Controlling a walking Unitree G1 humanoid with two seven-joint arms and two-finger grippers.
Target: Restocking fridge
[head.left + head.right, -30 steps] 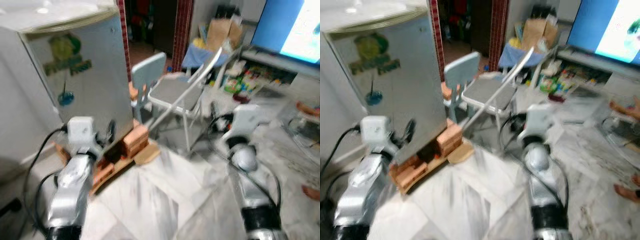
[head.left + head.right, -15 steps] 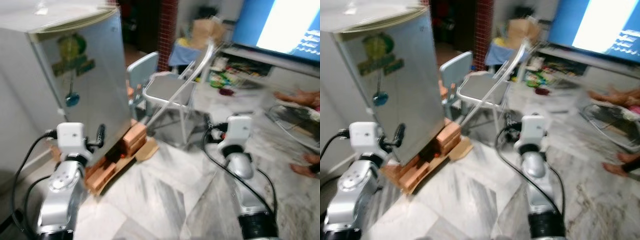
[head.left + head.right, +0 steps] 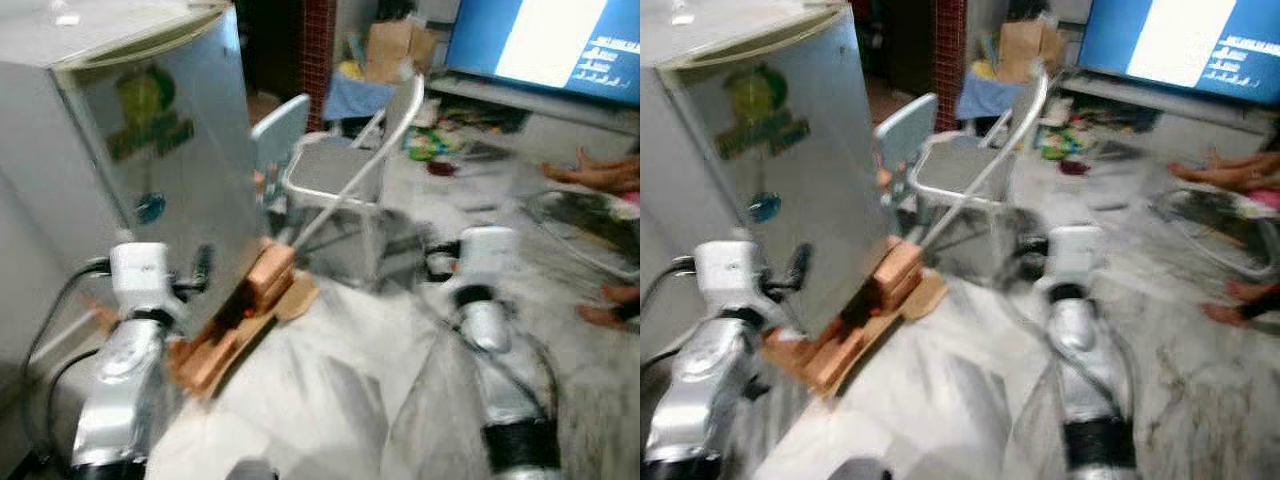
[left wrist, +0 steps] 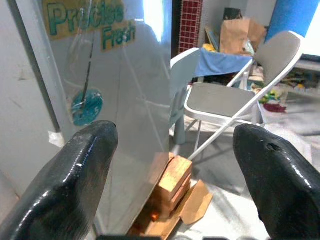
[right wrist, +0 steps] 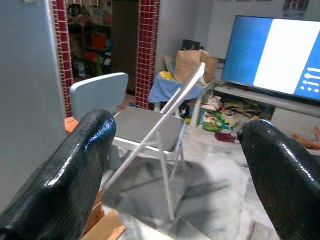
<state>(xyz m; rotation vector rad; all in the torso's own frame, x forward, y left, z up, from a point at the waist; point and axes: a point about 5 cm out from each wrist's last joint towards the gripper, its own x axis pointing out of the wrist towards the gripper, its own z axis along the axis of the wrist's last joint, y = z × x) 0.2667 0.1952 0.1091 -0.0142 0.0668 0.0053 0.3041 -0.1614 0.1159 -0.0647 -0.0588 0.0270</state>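
Fridge (image 3: 150, 150) is standing shut at upper left of the head view, propped on wooden blocks (image 3: 262, 285), probably to keep it off the marble floor (image 3: 330, 390). Left claw (image 4: 170, 170) is hovering wide open near its door, likely ready to open it; right claw (image 5: 175, 165) is gaping empty toward a folding chair (image 3: 345, 180) at centre.

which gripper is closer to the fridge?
Left. The left gripper is right at the fridge door's front; the right gripper is off to the fridge's right, facing the folding chair.
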